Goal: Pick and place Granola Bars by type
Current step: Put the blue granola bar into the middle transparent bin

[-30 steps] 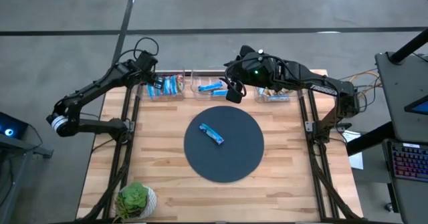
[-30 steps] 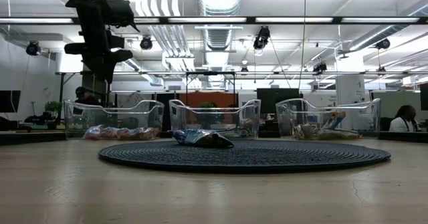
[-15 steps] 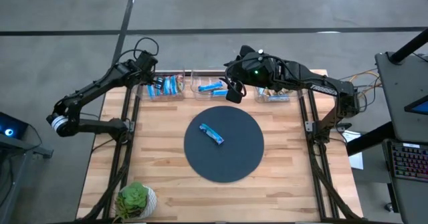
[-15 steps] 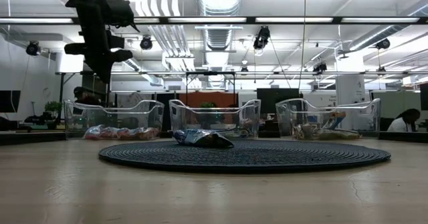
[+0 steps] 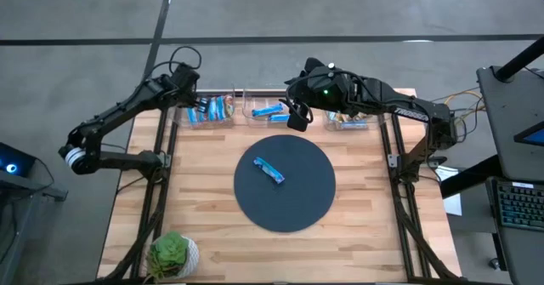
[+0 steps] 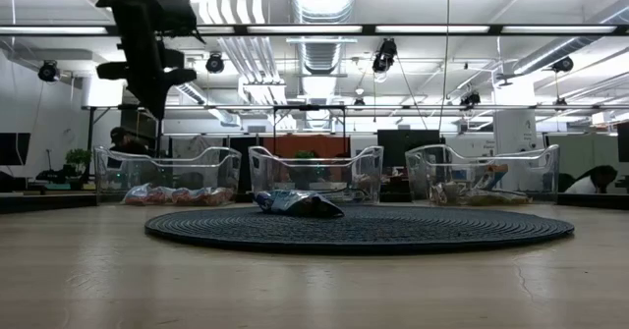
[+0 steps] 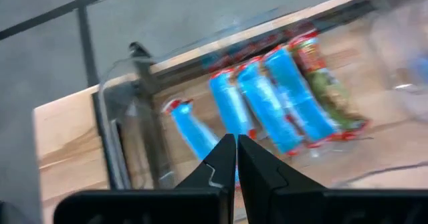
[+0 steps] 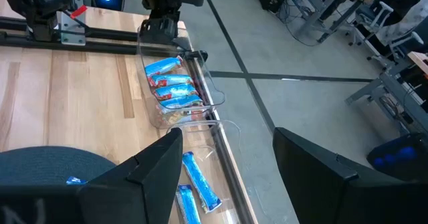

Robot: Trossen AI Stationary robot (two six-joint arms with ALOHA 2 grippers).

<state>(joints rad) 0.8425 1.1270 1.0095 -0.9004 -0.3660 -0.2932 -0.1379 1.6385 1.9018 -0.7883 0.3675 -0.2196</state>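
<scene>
The left gripper (image 5: 197, 106) hangs over the left bin (image 5: 212, 122) at the far edge of the table (image 5: 204, 200). Its jaws are now closed together and they hold nothing; one second ago they were partly open. In the left wrist view the two dark fingers (image 7: 221, 162) meet at the tips, and under them the blue-and-red bars (image 7: 267, 100) lie side by side inside the bin. I judge that a bar has just been dropped here and that the jaws closed after the release.

The right gripper (image 5: 297, 115) has not moved. It waits above the right end of the middle bin (image 5: 270, 111), with its jaws wide and nothing between them. The middle bin holds bright blue bars (image 8: 200, 182), and the right bin (image 5: 348, 120) holds the brownish ones.

One blue bar (image 5: 269, 171) is left on the dark round mat (image 5: 285, 183), a little left of its centre, and it lies at an angle. From its colour I think it belongs to the middle bin, but the wrapper is too small to be sure. So the sorting seems nearly finished, and this one bar is the next thing to pick. A plant (image 5: 172, 253) stands at the near left corner.
</scene>
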